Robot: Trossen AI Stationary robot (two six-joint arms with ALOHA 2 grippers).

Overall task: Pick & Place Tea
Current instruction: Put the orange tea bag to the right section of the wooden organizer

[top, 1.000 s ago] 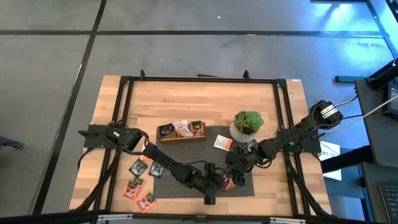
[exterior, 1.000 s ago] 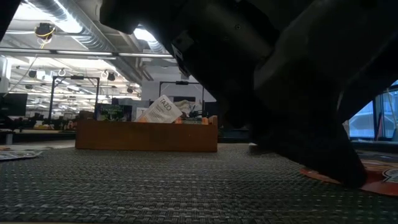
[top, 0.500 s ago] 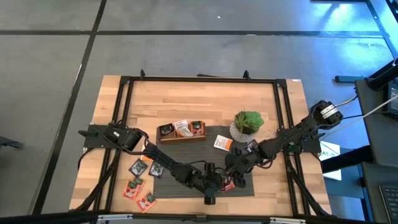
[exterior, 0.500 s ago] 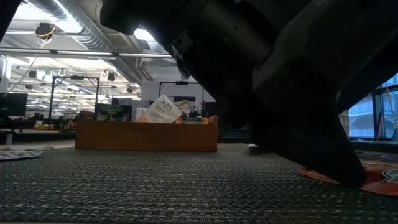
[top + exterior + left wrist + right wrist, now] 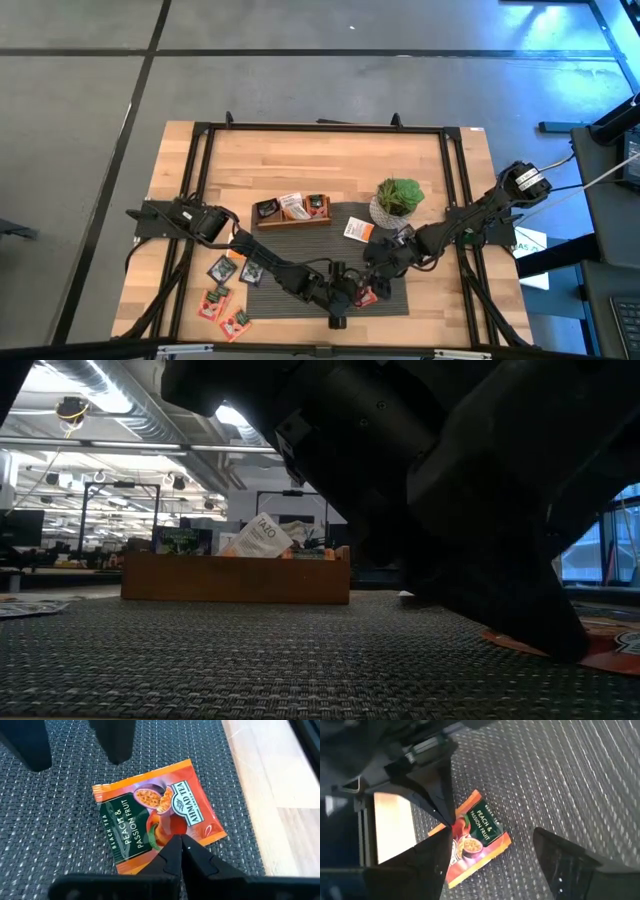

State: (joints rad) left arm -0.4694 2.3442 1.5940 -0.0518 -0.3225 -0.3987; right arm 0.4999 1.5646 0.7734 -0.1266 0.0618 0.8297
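An orange sachet point(image 5: 157, 810) lies flat on the dark woven mat point(image 5: 300, 235), near the mat's front right corner and well in front of the wooden tray point(image 5: 292, 209). It is close to square, so it has no clear long axis. It sits turned at an angle to the mat's weave, and in the left wrist view its printed lines run roughly along that arm's fingers.

The left gripper point(image 5: 180, 845) has its two fingers pressed fully together, with the joined tips resting on the sachet's near edge. It pins that edge rather than enclosing the sachet. The right gripper point(image 5: 490, 865) hangs just over the same sachet with its fingers spread wide, one on either side of the packet, and holds nothing.

In the high view the tray holds three items, one per compartment: a dark sachet point(image 5: 267, 209), a white one point(image 5: 293, 206) and an orange one point(image 5: 317, 205). One white-and-orange sachet point(image 5: 357, 229) lies on the mat slightly in front of and to the right of the tray, just beside the potted plant point(image 5: 398, 198). To the left of the mat, in front of the tray, two dark sachets point(image 5: 222, 268) and two orange ones point(image 5: 212, 303) are visible on the table point(image 5: 330, 160).
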